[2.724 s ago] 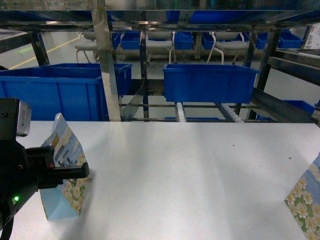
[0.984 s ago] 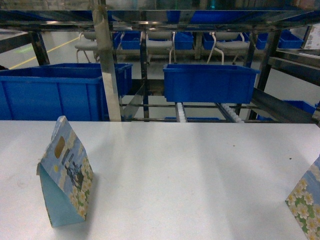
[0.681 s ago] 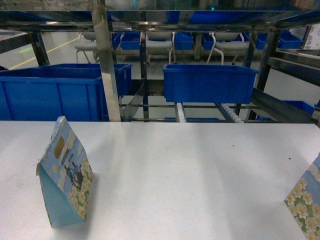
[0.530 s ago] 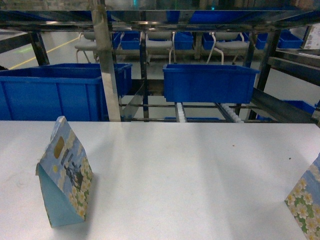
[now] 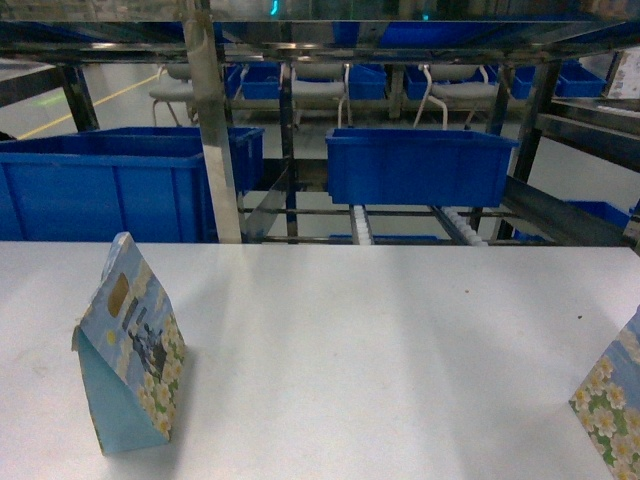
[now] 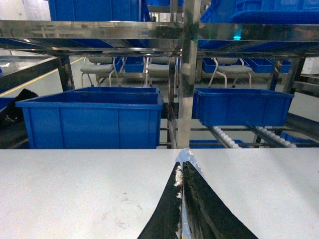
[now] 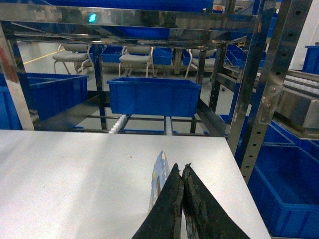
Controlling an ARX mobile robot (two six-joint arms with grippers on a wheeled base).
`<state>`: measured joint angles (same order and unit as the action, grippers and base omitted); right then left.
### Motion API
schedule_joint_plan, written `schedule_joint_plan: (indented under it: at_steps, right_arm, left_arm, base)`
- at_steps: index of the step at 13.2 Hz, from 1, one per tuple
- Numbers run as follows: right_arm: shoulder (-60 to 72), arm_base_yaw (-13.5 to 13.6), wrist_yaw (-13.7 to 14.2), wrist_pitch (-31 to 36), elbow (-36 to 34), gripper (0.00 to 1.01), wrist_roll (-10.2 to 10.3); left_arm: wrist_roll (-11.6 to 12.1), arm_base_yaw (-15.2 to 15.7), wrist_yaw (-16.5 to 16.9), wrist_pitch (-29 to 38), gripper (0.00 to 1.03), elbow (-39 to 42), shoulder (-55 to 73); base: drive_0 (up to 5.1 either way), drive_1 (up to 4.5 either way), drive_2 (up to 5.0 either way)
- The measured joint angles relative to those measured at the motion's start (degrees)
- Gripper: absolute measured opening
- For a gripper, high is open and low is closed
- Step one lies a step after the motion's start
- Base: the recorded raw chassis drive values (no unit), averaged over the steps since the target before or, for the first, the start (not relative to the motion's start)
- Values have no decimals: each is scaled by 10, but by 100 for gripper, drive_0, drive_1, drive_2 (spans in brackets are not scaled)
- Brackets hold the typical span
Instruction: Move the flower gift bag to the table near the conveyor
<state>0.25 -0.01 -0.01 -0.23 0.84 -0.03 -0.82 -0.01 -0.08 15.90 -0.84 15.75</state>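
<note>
Left tool [image 6: 183, 199] clenched, its two dark fingers pressed together over the white worktop [image 5: 380, 350], grasping nothing visible. Right tool [image 7: 183, 199] likewise clenched, finger tips meeting, nothing between them. Neither tool shows in the head view.

Flower gift bag [image 5: 128, 350] stands upright on the worktop's near-left part, free of both tools. Daisy-and-sky face turned right, with the cut-out handle hole high on it; plain pale-blue side faces the camera. A soft shadow falls to its right.

Second bag [image 5: 612, 400] with the same daisy print sits at the worktop's near-right edge, partly cut off by the frame, well apart from the first. In the right wrist view a slim pale bag edge [image 7: 159, 184] shows just beside the right tool's tip, to its left.

Conveyor [image 5: 415, 225] beyond the far edge: steel uprights, rows of small white rollers. Blue bins [image 5: 418, 165] rest on it. Grey chairs [image 5: 320, 95] stand further back.
</note>
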Motion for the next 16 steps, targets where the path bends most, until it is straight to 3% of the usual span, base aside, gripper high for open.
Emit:
schedule_joint_plan:
  at_steps: [5, 6, 11, 12, 16]
  right_arm:
    - [0, 0, 0, 0, 0, 2, 0]
    - [0, 0, 0, 0, 0, 2, 0]
    - [0, 0, 0, 0, 0, 2, 0]
    - [0, 0, 0, 0, 0, 6, 0]
    - [0, 0, 0, 0, 0, 61, 0]
  left_arm:
    - [0, 0, 0, -60, 2, 0, -60]
    - [0, 0, 0, -149, 2, 0, -116]
    - [0, 0, 0, -161, 2, 0, -152]
    - [0, 0, 1, -161, 11, 0, -152]
    - [0, 0, 0, -161, 66, 0, -152]
  base:
    - [0, 0, 0]
    - [0, 0, 0]
    - [0, 0, 0]
    - [0, 0, 0]
    - [0, 0, 0]
